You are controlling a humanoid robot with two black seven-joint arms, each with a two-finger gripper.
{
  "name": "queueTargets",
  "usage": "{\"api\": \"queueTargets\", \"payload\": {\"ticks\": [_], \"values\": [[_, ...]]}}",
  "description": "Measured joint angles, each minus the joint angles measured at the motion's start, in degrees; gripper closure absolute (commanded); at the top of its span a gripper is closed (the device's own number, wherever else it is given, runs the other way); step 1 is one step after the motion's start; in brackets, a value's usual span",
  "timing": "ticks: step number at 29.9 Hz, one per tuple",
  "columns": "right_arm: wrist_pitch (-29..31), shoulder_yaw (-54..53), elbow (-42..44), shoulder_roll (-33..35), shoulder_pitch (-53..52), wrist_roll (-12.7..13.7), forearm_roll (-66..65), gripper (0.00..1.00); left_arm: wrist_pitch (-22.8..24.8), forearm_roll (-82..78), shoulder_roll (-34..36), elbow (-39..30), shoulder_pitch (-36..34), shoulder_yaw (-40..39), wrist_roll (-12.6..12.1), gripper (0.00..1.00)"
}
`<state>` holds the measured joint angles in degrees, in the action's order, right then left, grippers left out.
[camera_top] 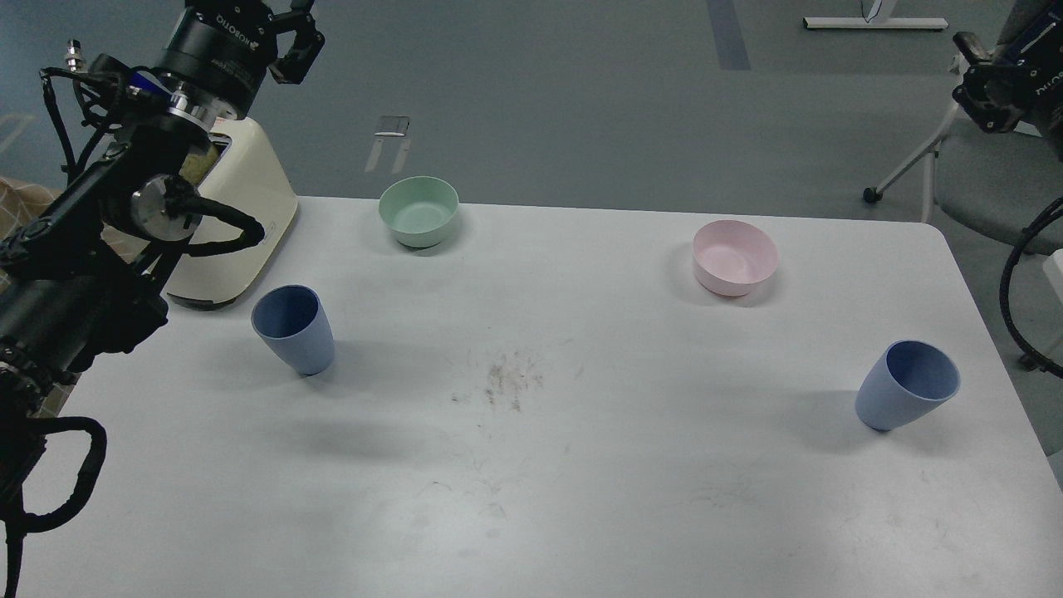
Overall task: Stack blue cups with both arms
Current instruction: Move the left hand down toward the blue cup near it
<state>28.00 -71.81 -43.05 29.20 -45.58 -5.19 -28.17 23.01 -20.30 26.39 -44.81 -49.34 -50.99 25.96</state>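
Two blue cups stand upright and far apart on the white table (pixel 581 498). The left blue cup (pixel 292 328) is near the left edge, and the right blue cup (pixel 907 384) is near the right edge. Both are empty and nothing touches them. My left gripper (pixel 292 37) is raised high at the top left, well behind and above the left cup, and the view's top edge cuts off its fingers. At the top right, my right gripper (pixel 984 87) hangs off the table, far above the right cup. It looks dark and small, and nothing shows in either gripper.
A pale green bowl (pixel 418 210) sits at the back left of centre and a pink bowl (pixel 735 256) at the back right. A cream appliance (pixel 241 224) stands at the back left corner under my left arm. A chair (pixel 980 183) stands beyond the right edge.
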Motion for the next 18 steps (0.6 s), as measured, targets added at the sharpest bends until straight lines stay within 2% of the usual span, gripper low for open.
{"api": "queueTargets", "payload": {"ticks": [18], "values": [[0.0,-0.18,-0.45,0.0,0.8,-0.18,0.04,0.0,0.86,-0.18,0.54,0.16,-0.08,0.19,-0.06,0.02]]}}
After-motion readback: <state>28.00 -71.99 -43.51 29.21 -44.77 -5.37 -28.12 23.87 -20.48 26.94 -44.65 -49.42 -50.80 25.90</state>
